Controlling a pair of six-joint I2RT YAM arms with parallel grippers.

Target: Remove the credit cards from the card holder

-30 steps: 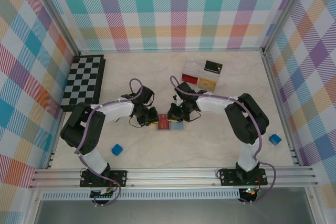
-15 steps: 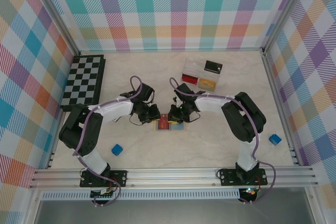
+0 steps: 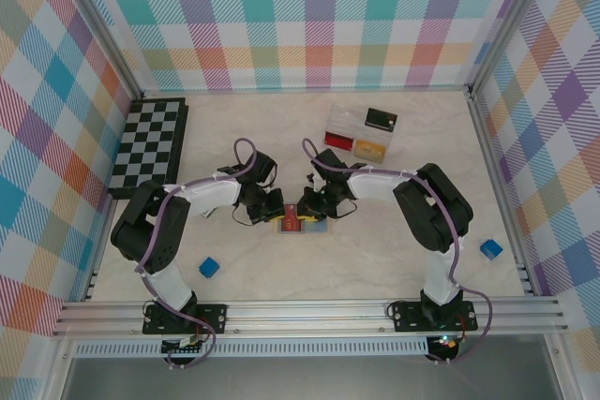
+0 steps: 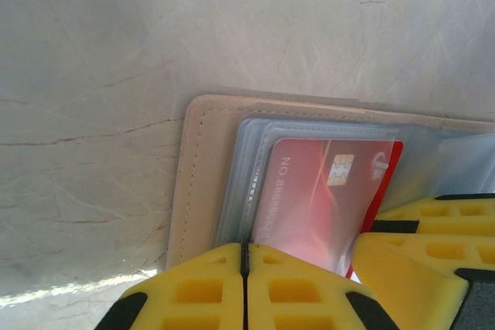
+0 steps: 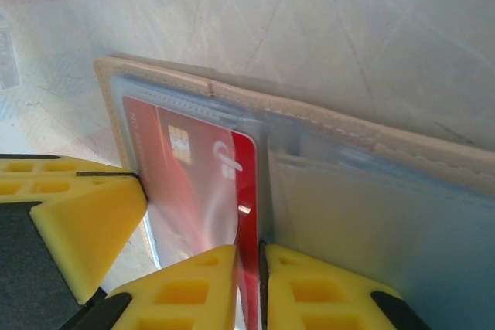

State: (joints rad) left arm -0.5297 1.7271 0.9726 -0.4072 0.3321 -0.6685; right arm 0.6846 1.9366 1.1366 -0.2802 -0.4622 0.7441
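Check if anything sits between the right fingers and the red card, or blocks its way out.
Nothing visible between them: the right fingers are closing on the red card's bare edge. The card holder has a clear sleeve covering the rest, and the left fingers are shut at the sleeve's edge.

Card holder (image 4: pixel 197 168): a tan outer face with pale stitching and a light blue, translucent lining are recorded. Red credit card (image 4: pixel 317 199): pale lettering and a gold chip are noted. Yellow fingers with black backing are observed on the left gripper (image 4: pixel 244 256) and the right gripper (image 5: pixel 249 264). Table (image 3: pixel 375 259): cream, finely veined. Checkerboard (image 3: pixel 150 145): black and white squares. Near cube (image 3: pixel 208 268): blue. Walls (image 3: pixel 300 16): pastel plaid.
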